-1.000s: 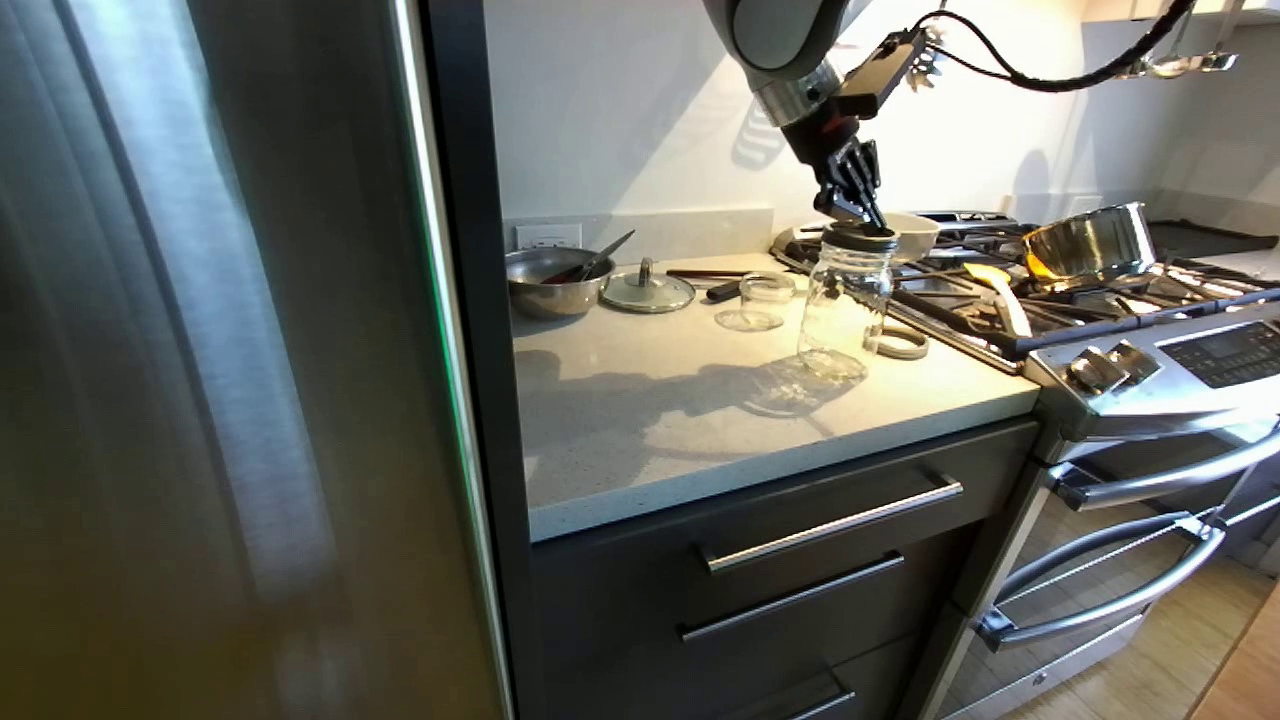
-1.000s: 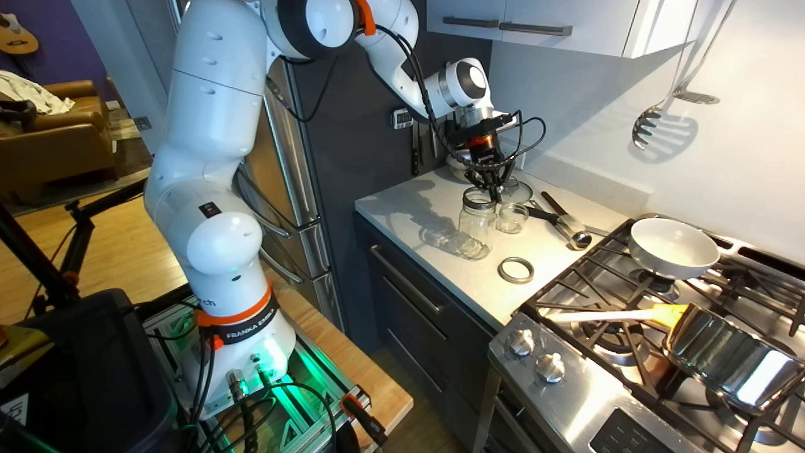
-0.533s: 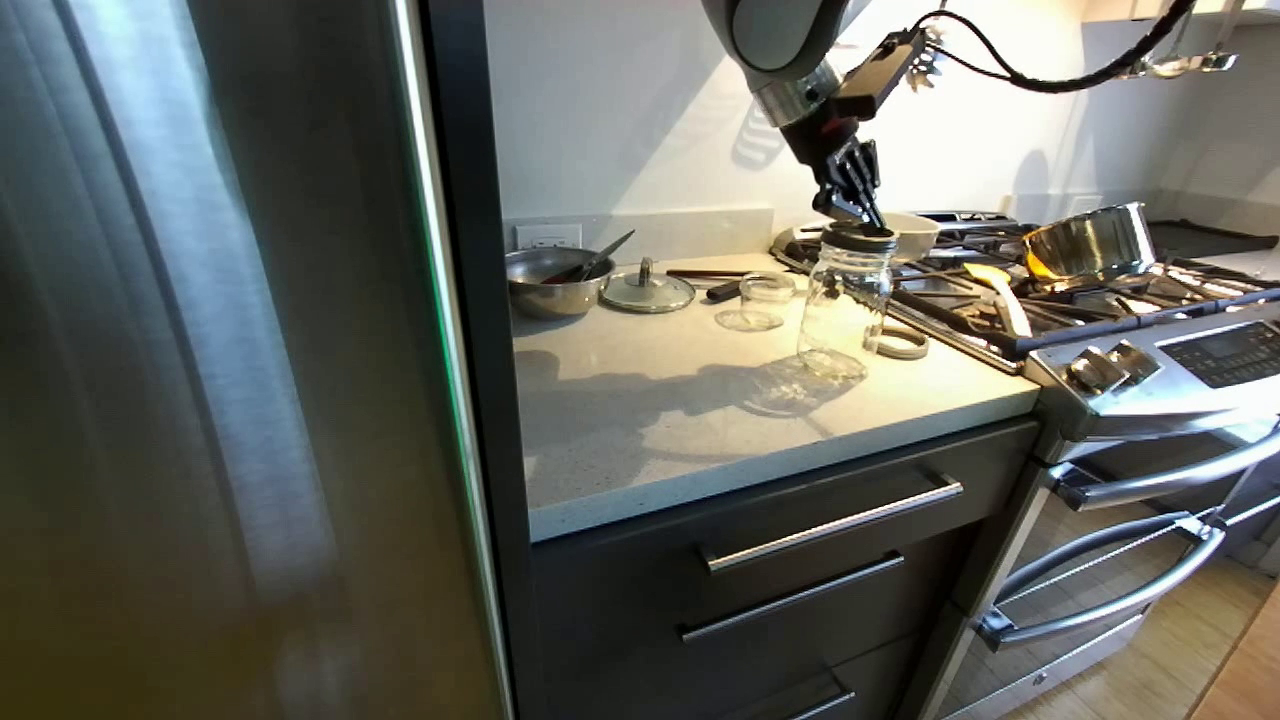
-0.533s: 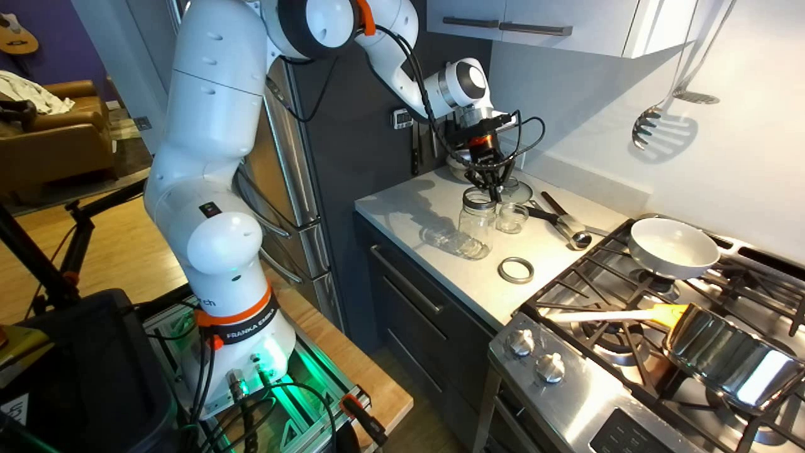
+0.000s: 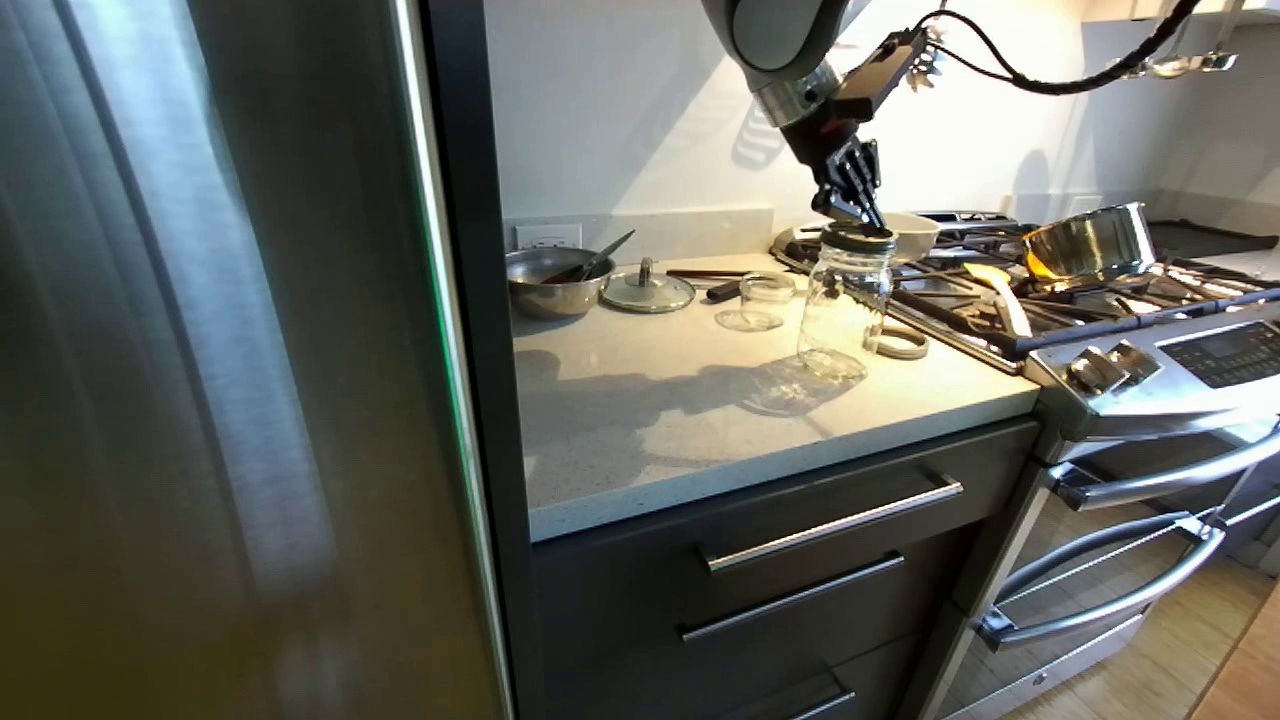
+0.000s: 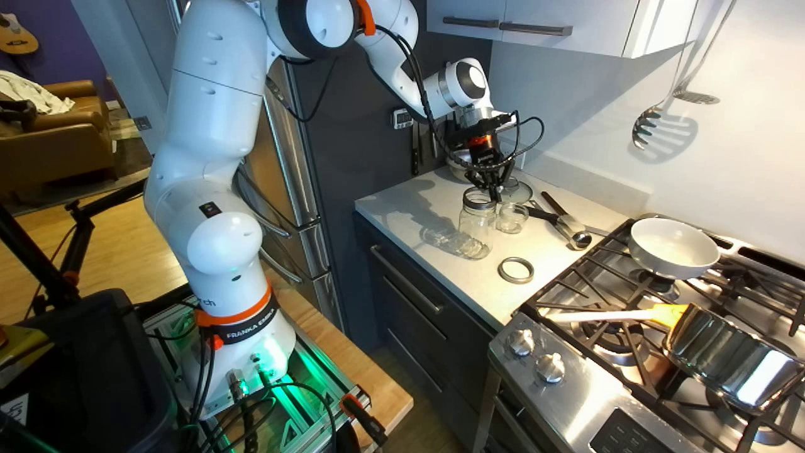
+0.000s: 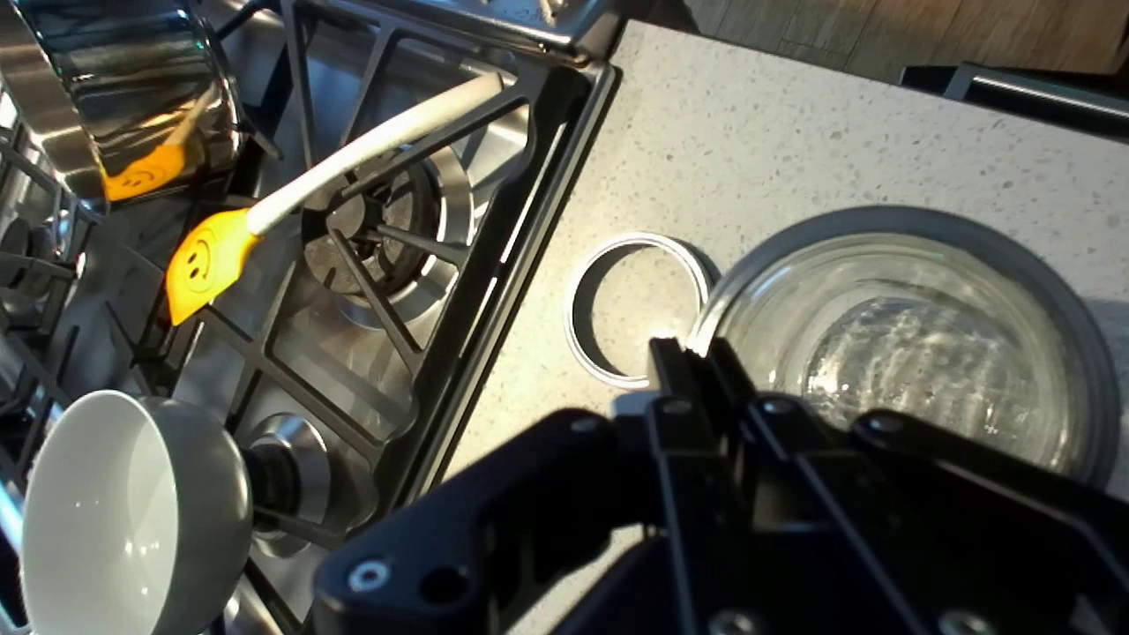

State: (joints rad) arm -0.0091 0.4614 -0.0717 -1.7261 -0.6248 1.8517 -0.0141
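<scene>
Gripper [image 7: 695, 348]: angled down, its tips right at the rim of the tall jar [image 5: 845, 315], the thing nearest to it, on the side facing the stove [image 6: 566, 415].
Fingers [image 7: 663, 370]: drawn close together with only a thin slot between the tips; I cannot tell whether the rim is pinched in that slot or merely lies beneath it.
Tall jar: clear glass, upright on the counter [image 5: 620, 350], nearer the stove-side edge than the opposite end.
Mouth ring [image 7: 882, 219]: a grey band around the jar's top; the glass bottom shows through it in the wrist view, so the mouth looks uncovered.
Loose ring [image 7: 571, 310]: flat near the counter's stove-side edge, towards the front corner, apart from the jar.
Jar and rings so far: as I judge it, one ring is already on the jar and the tips are at its edge, whether holding it or not I cannot tell; no lift of the jar shows yet, and the loose ring is untouched.
Small jar [image 6: 512, 217]: just beside the tall jar, towards the back edge.
Pot lid [image 5: 648, 292]: near the back edge, knob up.
Metal bowl [image 5: 555, 300]: in the back corner by the fridge [image 5: 250, 400].
Stove: bears a white bowl [image 6: 674, 248], a tilted pot [image 6: 732, 358] and a yellow-headed spatula [image 7: 353, 160].
</scene>
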